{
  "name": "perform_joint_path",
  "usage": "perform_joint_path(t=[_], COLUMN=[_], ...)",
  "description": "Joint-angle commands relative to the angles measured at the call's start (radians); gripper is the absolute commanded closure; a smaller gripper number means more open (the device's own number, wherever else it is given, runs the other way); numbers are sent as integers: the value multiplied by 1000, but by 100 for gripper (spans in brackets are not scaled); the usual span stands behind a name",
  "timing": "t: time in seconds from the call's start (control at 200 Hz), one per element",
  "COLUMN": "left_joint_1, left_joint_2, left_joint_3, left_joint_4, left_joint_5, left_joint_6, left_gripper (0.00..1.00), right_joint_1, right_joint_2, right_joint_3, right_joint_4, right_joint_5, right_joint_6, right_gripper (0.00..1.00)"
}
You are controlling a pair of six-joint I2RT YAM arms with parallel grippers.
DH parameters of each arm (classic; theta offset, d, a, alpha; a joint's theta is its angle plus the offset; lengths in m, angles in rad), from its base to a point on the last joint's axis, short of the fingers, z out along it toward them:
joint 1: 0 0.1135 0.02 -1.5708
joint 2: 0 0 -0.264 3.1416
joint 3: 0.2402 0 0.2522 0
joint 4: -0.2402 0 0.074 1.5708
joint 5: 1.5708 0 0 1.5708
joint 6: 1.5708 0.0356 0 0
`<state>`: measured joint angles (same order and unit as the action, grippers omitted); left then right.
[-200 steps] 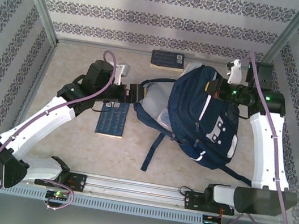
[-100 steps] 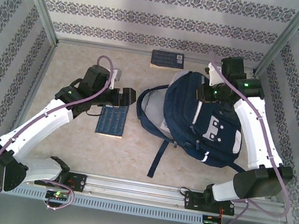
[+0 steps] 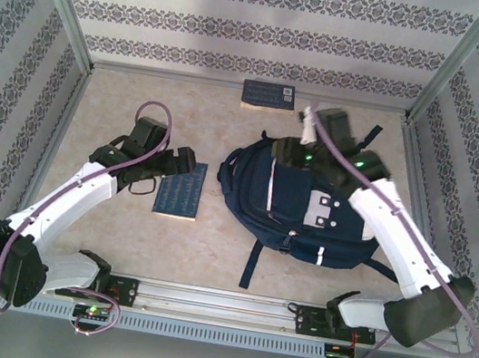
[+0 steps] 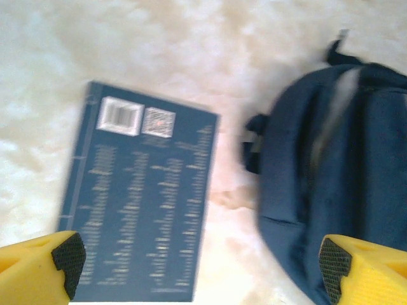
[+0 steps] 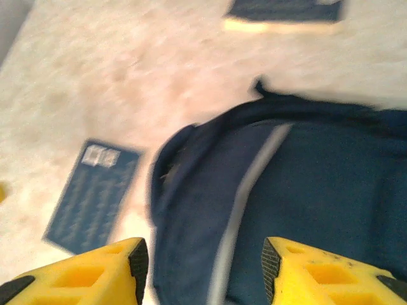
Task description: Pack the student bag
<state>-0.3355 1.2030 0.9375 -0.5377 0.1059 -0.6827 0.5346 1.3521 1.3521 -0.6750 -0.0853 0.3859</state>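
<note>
Navy backpack (image 3: 299, 209) lying flat right of centre on tabletop (image 3: 209, 249), left claw (image 4: 200, 260) released, over blue book (image 3: 181, 189) beside backpack, right claw (image 5: 203, 260) released, empty, above backpack's top end, second book (image 3: 268, 94) at far edge.

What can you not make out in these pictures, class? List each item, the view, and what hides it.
- Near book, left wrist view: cover print blurred, unreadable.
- Far book, right wrist view: cut off by the top edge, blurred.
- Student bag, top view: part of its top end hidden under the right arm; zipped or open, cannot tell.
</note>
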Motion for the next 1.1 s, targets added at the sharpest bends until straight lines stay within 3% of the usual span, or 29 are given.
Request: perform_joint_path(t=[0.0,0.135,0.325,0.54,0.889,1.099], left_joint_1=[67,118,124,125,124,125], left_joint_2=[21,60,115,167,244,280], left_joint_3=[-68,-162,-258,-279,-335,-354], left_joint_4=[38,131,244,323,443,489], left_joint_5=[-20,2,-29,-56,41,101], left_joint_6=[-70,-161,-276,-272,-291,-289], left_gripper=[4,5,7,10,24,37], right_joint_1=[153,278,362,345,316,314], right_joint_2=[99,287,504,631,814,846], right_joint_3=[-70,-11,85,138,228,203], right_joint_4=[189,189,217,235,275,397], right_joint_5=[4,34,40,105,33,-96], right_joint_6=[256,412,541,580,588,581], right_gripper=[47,49,51,50,54,61])
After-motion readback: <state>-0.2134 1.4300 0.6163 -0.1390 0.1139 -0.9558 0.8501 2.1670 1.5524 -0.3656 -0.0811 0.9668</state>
